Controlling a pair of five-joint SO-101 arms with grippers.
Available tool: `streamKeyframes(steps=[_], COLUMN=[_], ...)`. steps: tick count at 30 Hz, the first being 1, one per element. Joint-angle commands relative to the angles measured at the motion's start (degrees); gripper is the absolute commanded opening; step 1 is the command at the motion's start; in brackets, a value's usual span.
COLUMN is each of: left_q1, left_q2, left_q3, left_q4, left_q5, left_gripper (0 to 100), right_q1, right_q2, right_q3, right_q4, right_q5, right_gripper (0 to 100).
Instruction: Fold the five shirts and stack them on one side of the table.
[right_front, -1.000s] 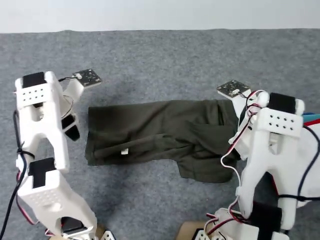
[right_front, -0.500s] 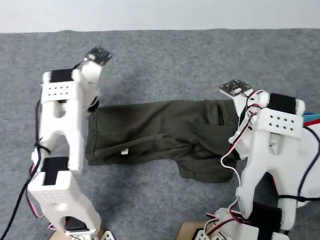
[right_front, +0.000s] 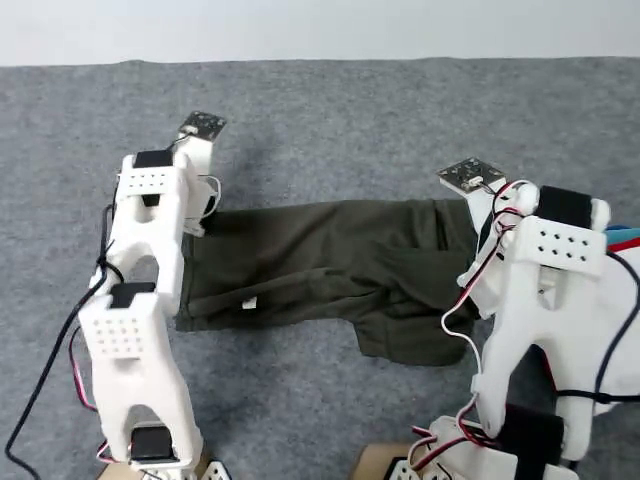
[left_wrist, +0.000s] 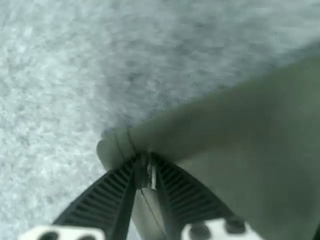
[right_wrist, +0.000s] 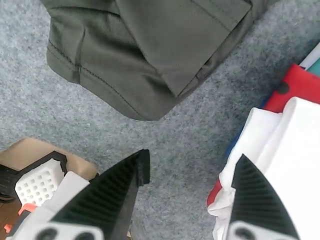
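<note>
High view overhead, wrist views close, sharing shirt (right_front: 320, 260)

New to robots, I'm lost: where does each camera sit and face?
High view: fixed above, looking down on table, olive shirt, left arm, right arm.
Left wrist view: on the left arm, behind the left gripper, shut on the shirt's edge.
Right wrist view: on the right arm, behind the open right gripper, above table.
All three share the shirt.

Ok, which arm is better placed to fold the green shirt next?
Probably left: the left gripper is shut on a corner of the shirt, while the right gripper hangs open over the grey mat beside it.
</note>
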Motion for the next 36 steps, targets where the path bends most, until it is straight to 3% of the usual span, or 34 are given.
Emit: streamKeyframes(steps=[1,6,16,21,28,36], left_q1=[-1.6,-1.7,0.1,0.0,2.4,6.3], left_q2=[4.7,13.5,21.0,20.1,12.0,-11.4], left_q3=[-12.1,-27.9,-57.8,-64.5,-57.8,-32.5], left_q4=[1.8,3.7,22.3,24.4,24.5,24.4], left_q5=[0.4,0.1,-2.7,-2.3,-2.3,-2.2], left_gripper=[2,2,2,3,3,0], right_q1=[-0.7,-0.4,-0.2,-0.2,-1.5,-3.2], right_q2=[-2.1,-2.1,-2.2,-2.3,-2.1,-2.7], right_q3=[-0.4,-0.3,-0.3,-0.3,-0.4,-0.4], right_q4=[2.0,2.0,2.0,2.0,2.0,2.2], right_q5=[-0.4,-0.4,-0.4,-0.4,-1.2,-10.9], right_gripper=[27.4,27.4,27.4,27.4,27.4,27.3])
